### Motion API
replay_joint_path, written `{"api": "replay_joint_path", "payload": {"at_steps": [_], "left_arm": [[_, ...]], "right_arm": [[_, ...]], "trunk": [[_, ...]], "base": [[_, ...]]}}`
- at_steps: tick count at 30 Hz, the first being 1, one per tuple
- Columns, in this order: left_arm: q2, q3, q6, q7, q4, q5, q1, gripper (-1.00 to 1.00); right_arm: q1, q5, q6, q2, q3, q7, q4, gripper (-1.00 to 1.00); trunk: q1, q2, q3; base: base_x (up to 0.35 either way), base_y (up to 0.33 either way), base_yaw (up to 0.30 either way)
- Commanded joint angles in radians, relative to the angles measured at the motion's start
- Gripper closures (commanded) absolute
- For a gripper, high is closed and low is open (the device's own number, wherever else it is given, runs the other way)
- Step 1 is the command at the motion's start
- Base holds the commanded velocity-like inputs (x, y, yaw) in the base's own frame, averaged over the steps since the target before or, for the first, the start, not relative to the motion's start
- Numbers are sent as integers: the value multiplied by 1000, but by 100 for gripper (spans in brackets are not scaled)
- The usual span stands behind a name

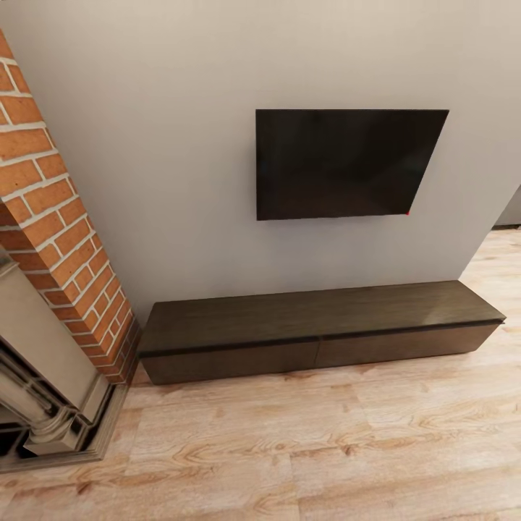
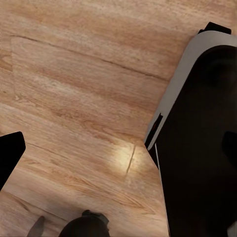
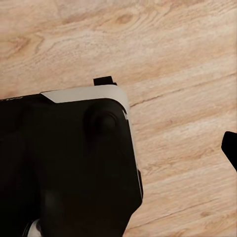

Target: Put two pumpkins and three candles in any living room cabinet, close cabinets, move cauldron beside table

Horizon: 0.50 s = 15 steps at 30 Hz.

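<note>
The cabinet (image 1: 318, 318) is a long, low dark-brown unit standing against the grey wall, ahead of me on the floor. Both of its wide drawer fronts sit flush and shut, and its flat top is bare. In the left wrist view my left gripper (image 2: 118, 148) hangs over the wood floor, one black fingertip (image 2: 10, 153) at the picture's edge, jaws wide apart and holding nothing. My right gripper (image 3: 118, 148) also hangs over the floor, with one black fingertip (image 3: 231, 148) at the picture's edge and nothing in it. The pumpkins, candles, cauldron and table are out of view.
A black television (image 1: 347, 163) hangs on the wall above the cabinet. A brick chimney (image 1: 58, 217) with a stone fireplace surround (image 1: 43, 391) juts out at the left. Light wood floor (image 1: 325, 449) lies in front. My own black-and-white base (image 2: 197, 138) (image 3: 69, 163) is close beside both grippers.
</note>
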Motion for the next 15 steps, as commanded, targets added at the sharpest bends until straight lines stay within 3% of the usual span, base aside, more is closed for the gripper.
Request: {"api": "replay_joint_path", "payload": {"at_steps": [1,15], "left_arm": [[0,-8,2,3,-1,8,0,-100],[-1,-8,2,3,-1,8,0,-100]], "right_arm": [[-2,-9,-6,1,8,0,4,-100],[-2,-9,-7,-4,8,0,4,-100]], "trunk": [[1,-2,-2],[1,-2,-2]], "base": [[0,0,0],[0,0,0]]}}
